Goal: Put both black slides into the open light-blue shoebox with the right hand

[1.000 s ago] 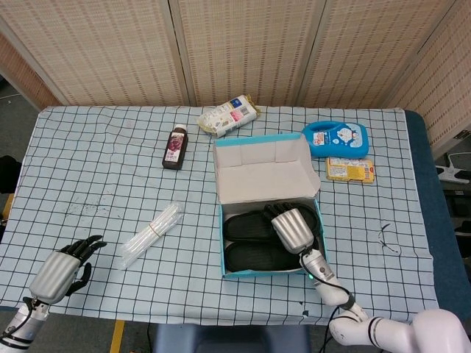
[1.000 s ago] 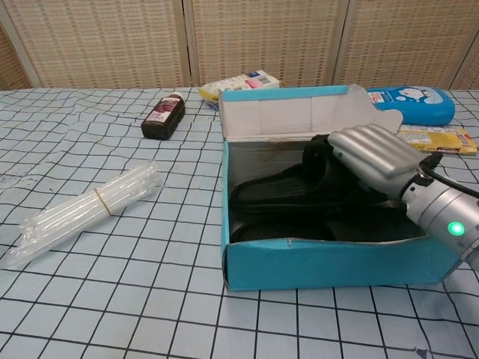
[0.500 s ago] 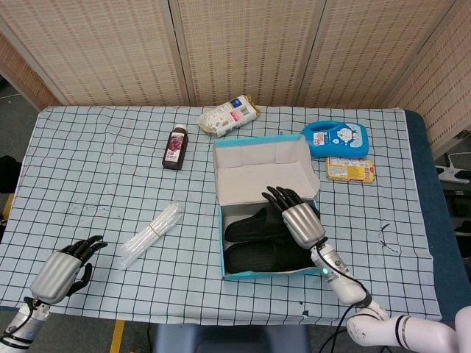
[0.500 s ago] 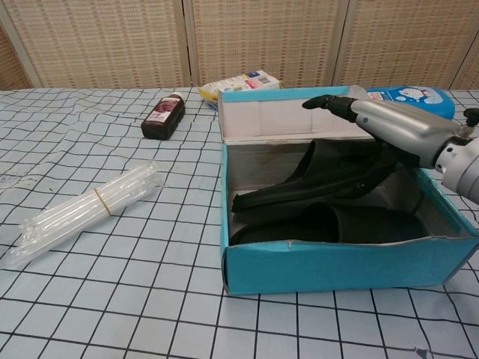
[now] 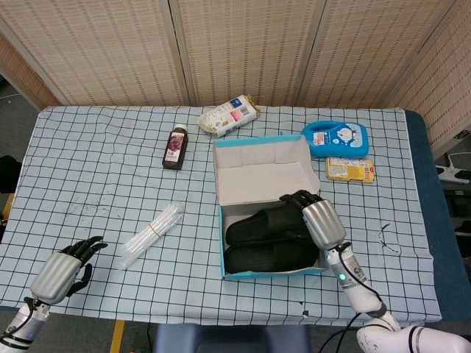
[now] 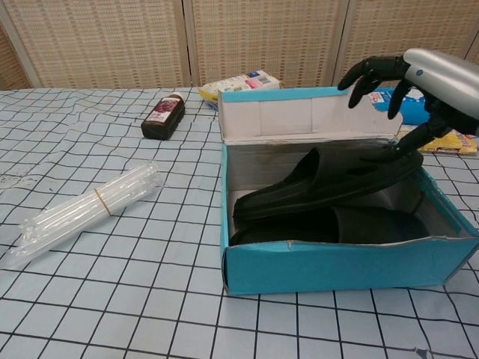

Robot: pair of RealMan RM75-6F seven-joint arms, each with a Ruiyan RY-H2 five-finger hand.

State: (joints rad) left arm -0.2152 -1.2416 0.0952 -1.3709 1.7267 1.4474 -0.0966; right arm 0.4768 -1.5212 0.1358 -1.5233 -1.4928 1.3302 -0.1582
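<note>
The open light-blue shoebox stands mid-table with its lid flap up at the back. Both black slides lie inside. The upper slide is tilted, its right end raised toward the box's right wall. The lower slide lies flat beneath it by the front wall. My right hand hovers above the box's right edge with fingers spread; its thumb reaches down close to the upper slide's raised end. My left hand hovers open at the table's front left corner.
A brown bottle and a bundle of clear tubes lie left of the box. Behind it are a snack pack, a blue bottle and a yellow packet.
My right hand has risen out of the box and drifted right, its fingers spreading. The upper slide now lies tilted with its right end up. The left hand has not moved.
</note>
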